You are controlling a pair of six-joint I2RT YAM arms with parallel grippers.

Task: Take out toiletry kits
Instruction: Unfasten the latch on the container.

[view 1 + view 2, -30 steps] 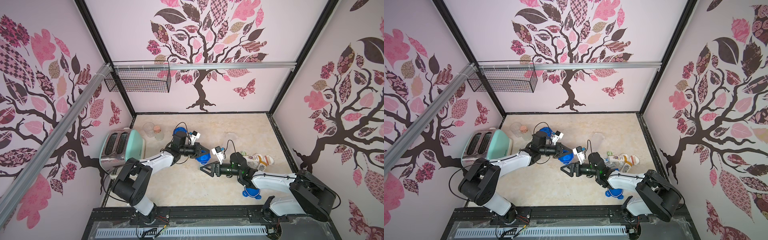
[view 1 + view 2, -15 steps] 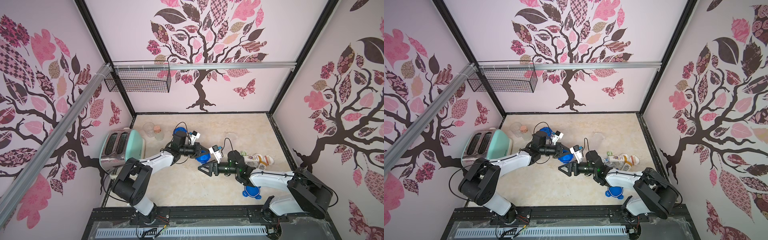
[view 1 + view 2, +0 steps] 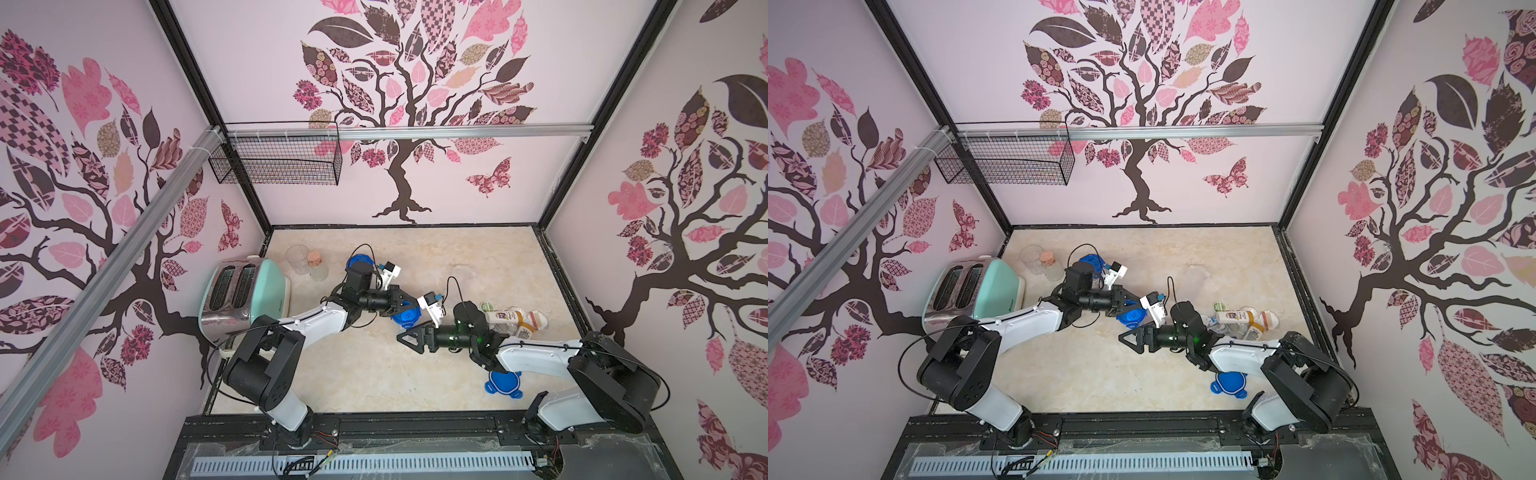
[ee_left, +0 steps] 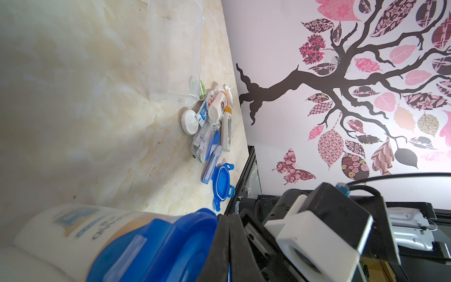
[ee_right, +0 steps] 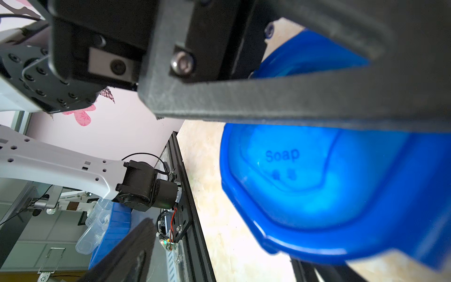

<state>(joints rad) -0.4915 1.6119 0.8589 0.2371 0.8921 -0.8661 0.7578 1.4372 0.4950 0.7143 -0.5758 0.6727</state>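
Observation:
Several loose toiletry kit items [image 3: 513,322] lie in a pile by the right wall: white bottles, a tube, a round tub and a blue toothbrush [image 4: 212,158]. A clear canister with a blue lid [image 3: 405,318] stands mid-table, and a white bottle [image 4: 73,227] shows inside it. My left gripper [image 3: 410,308] is shut on a clip at the lid's edge; a thin blue sliver shows between its jaws [image 4: 229,244]. My right gripper [image 3: 406,338] is open just in front of the same lid [image 5: 317,183], holding nothing. One of its fingers [image 5: 127,254] shows low in the right wrist view.
A loose blue lid [image 3: 503,383] lies near the right arm's base. An empty clear canister [image 4: 175,48] lies on its side by the pile. A second blue-lidded canister [image 3: 359,262], a clear cup [image 3: 297,258], a cork-stoppered jar [image 3: 316,266] and a mint toaster [image 3: 243,297] sit at the back left. A wire basket [image 3: 276,160] hangs above.
My right gripper has crept a little to the left, closer to the lidded canister. The left arm and the canister have not moved.

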